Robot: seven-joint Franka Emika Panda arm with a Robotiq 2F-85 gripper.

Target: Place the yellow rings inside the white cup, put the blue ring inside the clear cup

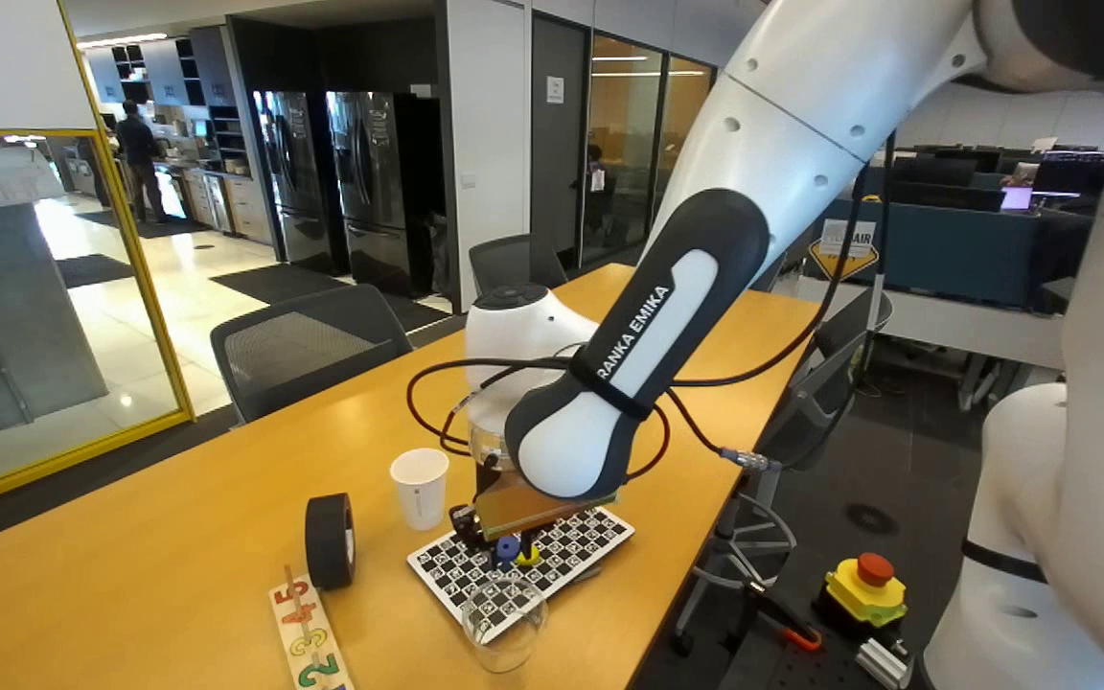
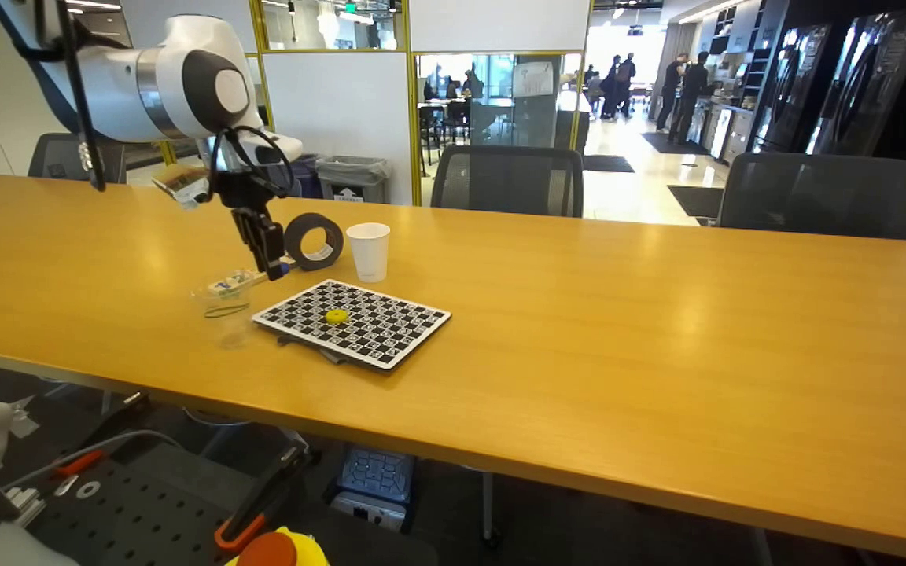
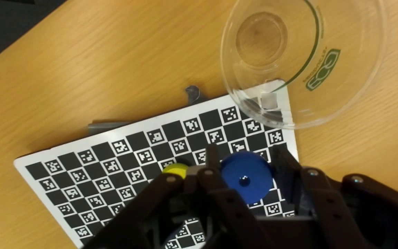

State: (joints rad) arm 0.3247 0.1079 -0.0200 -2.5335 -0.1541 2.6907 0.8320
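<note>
The Robotiq gripper (image 3: 246,164) pinches the blue ring (image 3: 245,185); placing it seems in hand; next, presumably, shift toward wrist-view one o'clock and release above the clear plastic cup (image 3: 304,64).

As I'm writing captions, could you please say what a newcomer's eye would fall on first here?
Probably the big white-and-black robot arm that hangs over the long table. Next, perhaps, the blue ring held in its gripper, and the bright yellow ring lying on the checkered board.

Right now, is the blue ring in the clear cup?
Out: the wrist view shows the blue ring held by the tool, outside the clear cup.
</note>
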